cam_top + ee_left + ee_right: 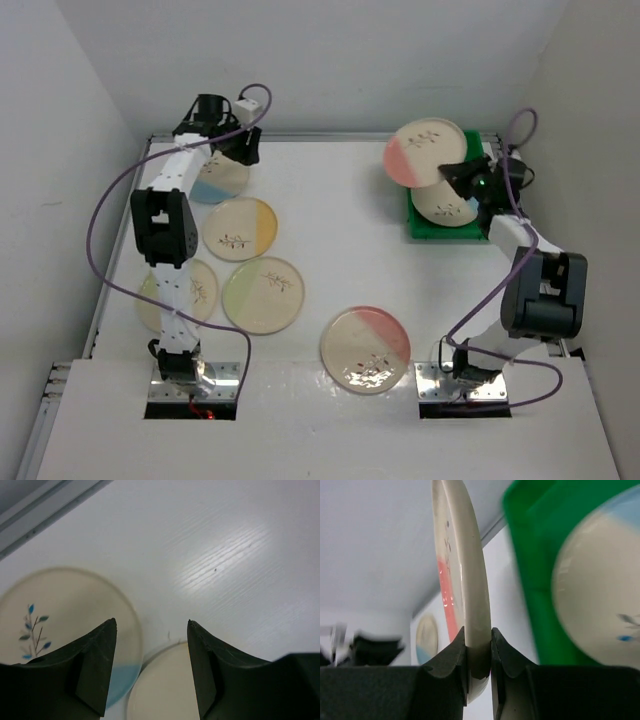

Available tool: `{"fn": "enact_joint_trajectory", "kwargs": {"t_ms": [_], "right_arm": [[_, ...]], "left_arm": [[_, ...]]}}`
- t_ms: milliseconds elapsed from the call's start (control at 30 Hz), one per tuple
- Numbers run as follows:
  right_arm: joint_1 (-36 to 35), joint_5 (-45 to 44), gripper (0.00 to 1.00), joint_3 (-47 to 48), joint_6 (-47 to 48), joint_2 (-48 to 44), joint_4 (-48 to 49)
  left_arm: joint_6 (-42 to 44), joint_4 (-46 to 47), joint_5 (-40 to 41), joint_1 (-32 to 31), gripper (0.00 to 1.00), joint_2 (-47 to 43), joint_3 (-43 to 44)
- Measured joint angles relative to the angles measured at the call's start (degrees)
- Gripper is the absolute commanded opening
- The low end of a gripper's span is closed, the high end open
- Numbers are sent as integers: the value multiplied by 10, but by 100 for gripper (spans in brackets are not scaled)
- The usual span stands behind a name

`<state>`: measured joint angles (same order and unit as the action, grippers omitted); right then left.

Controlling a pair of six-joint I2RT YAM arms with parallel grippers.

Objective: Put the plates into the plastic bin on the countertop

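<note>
Gently, with my right claw clenched on the round cream pink-segment ceramic plate, I'd level it squarely over the green plastic bin before releasing.

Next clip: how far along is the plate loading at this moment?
Done: one plate lies in the green bin. In hand: the right gripper clamps a pink plate by its rim, close to the bin. Remaining: five on the countertop: blue plate, near the open left gripper, yellow plate, two greenish plates, another pink plate.
</note>
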<state>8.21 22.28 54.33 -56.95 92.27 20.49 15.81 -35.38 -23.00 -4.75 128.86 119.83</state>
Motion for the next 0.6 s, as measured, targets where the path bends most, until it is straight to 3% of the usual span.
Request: {"fn": "enact_joint_trajectory", "kwargs": {"t_ms": [133,267,500,600], "right_arm": [[66,-96,0,-97,-74,-22,59],[77,-169,0,-151,-100,-22,36],[77,-195,1,-154,-110,5,23],[78,-186,12,-144,-116,30,38]], "left_arm": [[-5,4,10,34,61,-34,-38],[0,2,24,38,68,-61,-88],[4,-26,49,54,81,-66,-165],[2,-33,53,76,81,-67,-194]]}}
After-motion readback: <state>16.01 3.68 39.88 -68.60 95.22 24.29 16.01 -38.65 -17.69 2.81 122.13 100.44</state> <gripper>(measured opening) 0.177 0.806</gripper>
